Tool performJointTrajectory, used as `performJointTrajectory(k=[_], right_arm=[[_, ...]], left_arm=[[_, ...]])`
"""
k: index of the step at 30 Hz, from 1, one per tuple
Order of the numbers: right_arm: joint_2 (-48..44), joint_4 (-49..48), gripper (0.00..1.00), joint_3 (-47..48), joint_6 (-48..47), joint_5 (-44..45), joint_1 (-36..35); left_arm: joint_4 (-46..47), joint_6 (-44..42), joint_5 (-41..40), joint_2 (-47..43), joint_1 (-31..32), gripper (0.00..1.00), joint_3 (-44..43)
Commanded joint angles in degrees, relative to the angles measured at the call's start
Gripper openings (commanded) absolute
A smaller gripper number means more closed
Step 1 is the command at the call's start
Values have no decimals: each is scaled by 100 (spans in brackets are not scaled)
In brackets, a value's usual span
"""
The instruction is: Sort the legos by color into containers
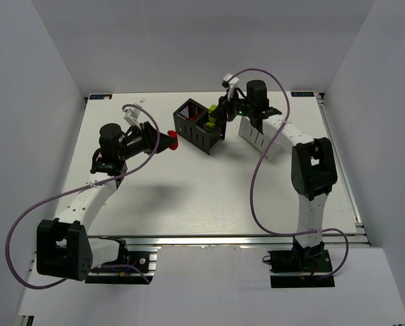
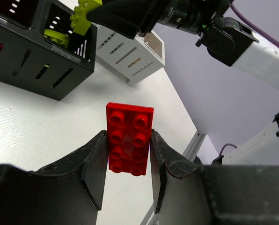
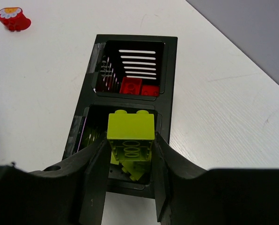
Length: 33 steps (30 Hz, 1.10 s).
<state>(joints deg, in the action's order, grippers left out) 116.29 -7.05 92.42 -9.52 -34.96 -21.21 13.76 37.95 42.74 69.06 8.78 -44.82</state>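
My left gripper [image 1: 166, 140] [image 2: 128, 143] is shut on a flat red lego plate [image 2: 129, 136], held above the table to the left of the black bin [image 1: 201, 129] [image 2: 27, 65]. My right gripper [image 1: 217, 114] [image 3: 130, 145] is shut on a lime-green brick [image 3: 130, 132] [image 2: 84, 14] directly over the black bin's [image 3: 167, 70] near compartment, which holds more green bricks [image 3: 132, 171]. The far compartment holds red bricks [image 3: 138, 87]. The white bin [image 1: 265, 141] [image 2: 130, 55] lies under my right arm.
A small red piece with a white-and-orange top [image 3: 13, 18] lies on the table beyond the black bin in the right wrist view. White walls enclose the table on the left, back and right. An aluminium rail runs along the near edge [image 1: 216, 239].
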Motion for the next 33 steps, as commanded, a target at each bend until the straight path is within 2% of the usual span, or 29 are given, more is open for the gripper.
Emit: performJointTrajectory(k=[1,6,10,17,18,19,21,22,26,28,33], right_arm=[[60,-218,8,320,-94,-2,-58],[104,-165,20,294,-94,-116,-94],[105,-51,46,215,-68,-195,-94],[-352,-192,70,-251,-129,-458,-67],[-440,-183,76,-294,-155,-476,-50],[-606,-183,89,-330,-156,-485,-24],[-608,-235,89,-514,-164,-756,38],[-982,-270,89,-576,-182,-854,108],[-1301,-52,89,-717,-190,-1415,310],[-1433,-7,89,-813,-173,-2004,476],[-1802,-279,71,-1427,126,-2524,601]], left_arm=[[92,116,-134,29,-16,0,-299],[109,89,-170,415,-16,0,-685],[-145,-77,-248,959,1,0,-1282],[-1568,-956,-898,2339,300,0,-3022],[-1630,-1009,-960,2488,352,0,-3189],[-1692,-1131,-1039,2751,388,0,-3487],[-1727,-1263,-1241,2963,467,0,-3717],[-1710,-1299,-1329,3147,493,1,-3814],[-1534,-1492,-1672,3517,625,3,-4183],[-1455,-1554,-1856,3667,678,4,-4298],[-1420,-1651,-2383,4124,792,10,-4667]])
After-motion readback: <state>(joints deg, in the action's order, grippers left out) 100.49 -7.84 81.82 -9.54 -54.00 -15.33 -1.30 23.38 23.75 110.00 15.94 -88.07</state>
